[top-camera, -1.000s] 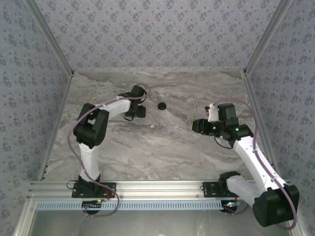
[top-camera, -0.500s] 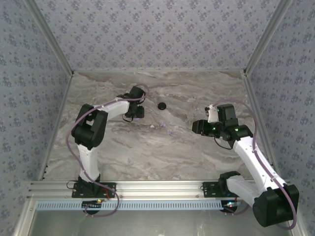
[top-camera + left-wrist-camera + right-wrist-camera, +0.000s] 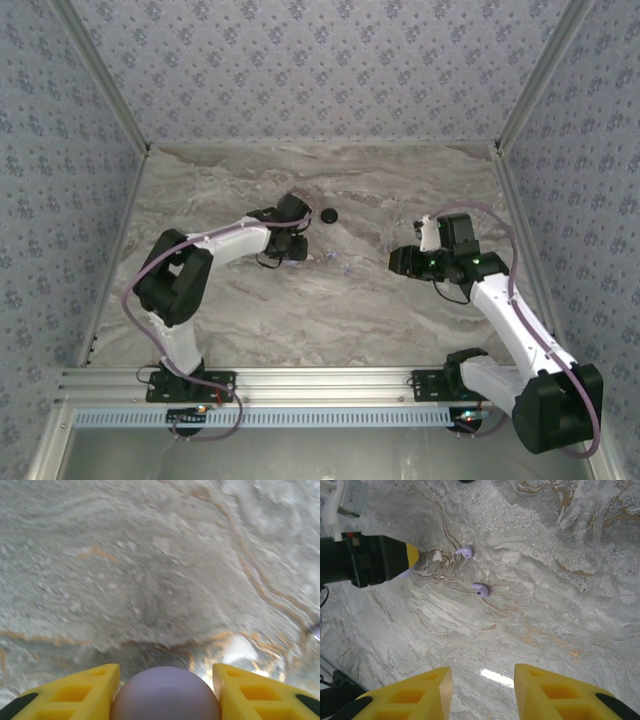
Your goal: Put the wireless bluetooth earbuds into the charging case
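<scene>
Since the earlier frame the left arm has been swinging rightward across the marble table (image 3: pixel 250 300), and its left gripper (image 3: pixel 298 247) is now sitting just beside the black disc (image 3: pixel 328 214), on the disc's near-left side rather than well to its left. The right arm is staying almost where it was.

In the left wrist view the yellow fingers (image 3: pixel 95 687) are pressing against both sides of a rounded lilac charging case (image 3: pixel 165 695), so that hand is clamping the case.

The earbuds (image 3: pixel 481 590), two small lilac pieces, are lying loose on the table on the near side of the black disc, slightly to its right, close together but not touching. The case-holding gripper is pointing toward them from the disc's left, its tip near the earbud closer to the disc.

The right gripper (image 3: pixel 481 672) is hovering well to the right of the black disc, its fingers standing apart with bare marble showing between them, gripping nothing.
</scene>
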`<state>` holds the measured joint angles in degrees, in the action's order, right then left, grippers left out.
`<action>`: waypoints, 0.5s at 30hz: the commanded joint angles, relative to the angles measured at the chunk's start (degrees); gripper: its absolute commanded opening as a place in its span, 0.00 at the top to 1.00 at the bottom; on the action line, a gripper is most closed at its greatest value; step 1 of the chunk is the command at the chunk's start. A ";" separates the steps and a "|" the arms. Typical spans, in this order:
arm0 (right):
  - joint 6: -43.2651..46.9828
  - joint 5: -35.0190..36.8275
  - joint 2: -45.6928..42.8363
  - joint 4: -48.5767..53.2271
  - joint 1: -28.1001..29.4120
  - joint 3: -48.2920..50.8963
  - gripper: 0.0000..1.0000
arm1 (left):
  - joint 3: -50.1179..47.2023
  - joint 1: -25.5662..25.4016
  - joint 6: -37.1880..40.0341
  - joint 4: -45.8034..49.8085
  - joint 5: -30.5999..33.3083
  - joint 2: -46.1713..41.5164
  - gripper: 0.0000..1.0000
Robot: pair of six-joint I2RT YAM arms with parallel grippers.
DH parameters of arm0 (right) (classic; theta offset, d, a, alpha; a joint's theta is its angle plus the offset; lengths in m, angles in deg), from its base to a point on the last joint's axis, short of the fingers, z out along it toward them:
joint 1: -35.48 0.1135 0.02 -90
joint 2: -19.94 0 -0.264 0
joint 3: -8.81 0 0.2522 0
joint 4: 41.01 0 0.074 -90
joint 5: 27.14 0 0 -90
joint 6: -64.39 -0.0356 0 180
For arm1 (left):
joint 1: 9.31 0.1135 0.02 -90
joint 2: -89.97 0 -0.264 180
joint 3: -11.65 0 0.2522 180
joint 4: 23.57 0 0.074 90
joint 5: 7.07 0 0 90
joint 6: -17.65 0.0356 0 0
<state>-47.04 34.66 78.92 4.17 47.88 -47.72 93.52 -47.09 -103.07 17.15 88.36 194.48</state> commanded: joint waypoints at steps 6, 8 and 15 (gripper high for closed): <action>-0.61 1.13 1.65 -1.14 1.61 0.75 0.61 | -0.62 -7.68 -6.85 -0.60 2.43 -1.80 0.53; -0.58 1.27 1.84 -1.19 2.04 0.75 0.61 | -0.53 -9.34 -8.04 -0.68 3.35 -1.18 0.53; -0.54 1.93 2.87 -1.17 2.70 0.98 0.60 | -0.92 -13.66 -9.87 -1.19 5.22 0.92 0.52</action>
<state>-47.19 35.57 81.10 3.18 50.16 -47.30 92.96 -59.70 -111.07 16.82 91.84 193.65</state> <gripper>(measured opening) 0.398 0.477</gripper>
